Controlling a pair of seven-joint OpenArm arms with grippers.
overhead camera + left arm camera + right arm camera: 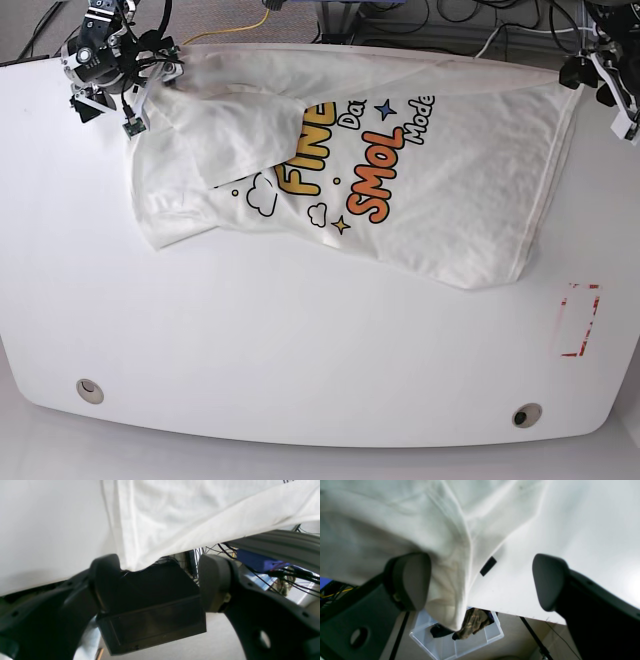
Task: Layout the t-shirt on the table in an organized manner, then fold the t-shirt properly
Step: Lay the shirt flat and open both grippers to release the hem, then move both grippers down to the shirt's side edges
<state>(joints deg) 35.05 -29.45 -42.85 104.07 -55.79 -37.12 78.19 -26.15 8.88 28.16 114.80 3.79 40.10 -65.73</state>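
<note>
White t-shirt (400, 170) lies lengthwise along the table's (300, 340) far edge; both claws released.

The t-shirt (400, 190) is soft, matt white cloth, creased, with stitched hems and a flat printed design. The surface (300, 340) under it is smooth, hard white with a faint sheen. Both claws (160, 582) (480, 580) have matt dark plastic bodies and duller grey, rubbery-looking pads (416, 580).
</note>
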